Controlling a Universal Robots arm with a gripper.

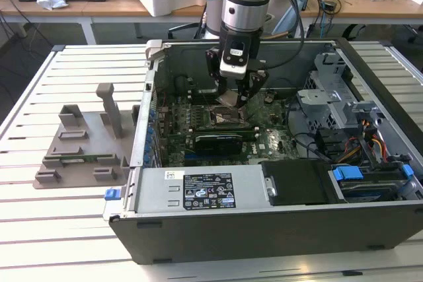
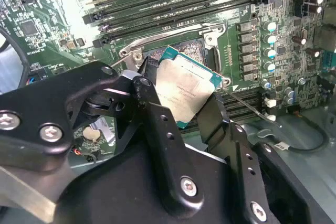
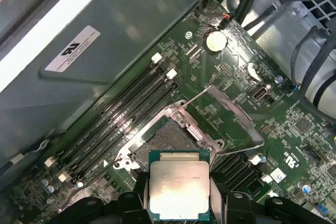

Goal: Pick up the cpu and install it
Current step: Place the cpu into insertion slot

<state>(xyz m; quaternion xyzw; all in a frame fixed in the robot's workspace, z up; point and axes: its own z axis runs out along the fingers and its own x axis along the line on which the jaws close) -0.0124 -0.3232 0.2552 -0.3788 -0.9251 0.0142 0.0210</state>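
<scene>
Slatted table (image 1: 66,229) bears an open case (image 1: 264,236); inside, the gripper (image 1: 234,99) clenches the cpu (image 3: 178,187) between its jaws. Pickup looks done; seating remains, the empty socket (image 3: 167,141) just below the jaws.

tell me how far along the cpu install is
Done: the cpu is picked up and clamped in the gripper, inside the computer case. In hand: it hangs close above the open socket, whose retention frame is flipped up. Left: the cpu is not yet seated in the socket, and the retention frame is not closed.
</scene>
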